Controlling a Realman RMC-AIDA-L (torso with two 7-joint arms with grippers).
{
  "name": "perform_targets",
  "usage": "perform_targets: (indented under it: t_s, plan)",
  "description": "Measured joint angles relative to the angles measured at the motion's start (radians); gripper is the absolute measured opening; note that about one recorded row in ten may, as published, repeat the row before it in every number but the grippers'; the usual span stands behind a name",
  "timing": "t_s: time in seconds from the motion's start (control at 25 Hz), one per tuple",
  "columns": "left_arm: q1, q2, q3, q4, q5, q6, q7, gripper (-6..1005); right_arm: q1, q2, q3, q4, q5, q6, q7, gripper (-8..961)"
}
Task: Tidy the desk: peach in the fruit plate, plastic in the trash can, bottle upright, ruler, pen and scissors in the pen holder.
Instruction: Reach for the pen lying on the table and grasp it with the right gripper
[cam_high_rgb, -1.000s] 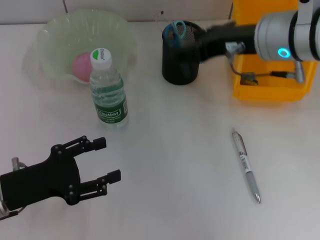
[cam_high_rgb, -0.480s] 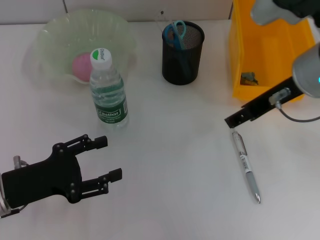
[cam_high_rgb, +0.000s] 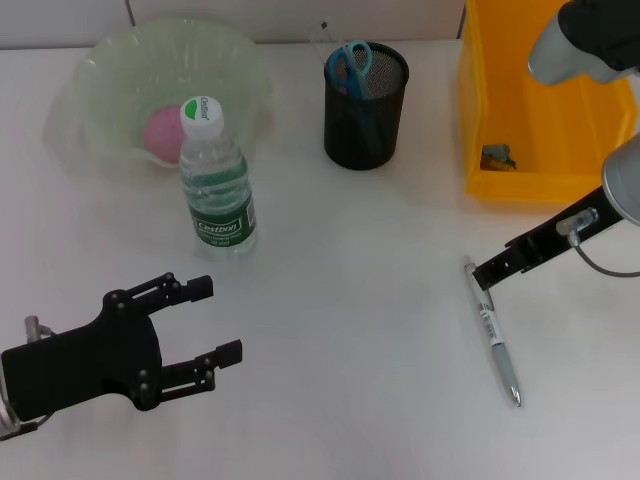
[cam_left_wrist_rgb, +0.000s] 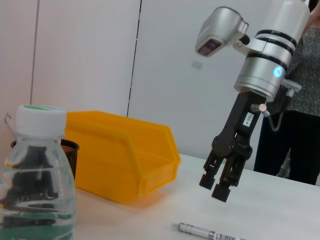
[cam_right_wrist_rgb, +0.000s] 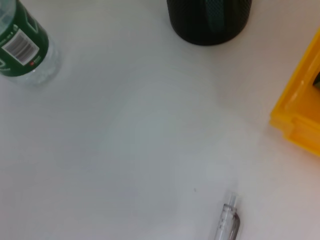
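I see a plain white worktop with a pale wall behind it. At 11 o'clock the peach sits in the translucent fruit plate, with the bottle standing upright just in front of it. At 12 o'clock, the black mesh pen holder has blue-handled scissors in it. The yellow bin at 1 o'clock holds a small scrap (I can't tell what). The pen lies flat at 4 o'clock. My right claw hangs just above the pen's top end, fingers widely parted and holding nothing. My left claw rests at 8 o'clock, spread wide, holding nothing.
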Motion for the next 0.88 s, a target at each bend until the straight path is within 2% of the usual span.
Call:
perform_targets:
  t_s: [0.48, 0.88]
  plan:
    - [-0.003, -0.002, 0.000, 0.000, 0.000, 0.002, 0.003, 805, 0.028, 0.000, -0.011, 0.146, 0.001, 0.093, 0.001, 753]
    - [-0.006, -0.003, 0.001, 0.000, 0.000, 0.001, 0.003, 805, 0.040, 0.000, -0.037, 0.190, 0.005, 0.135, 0.002, 726]
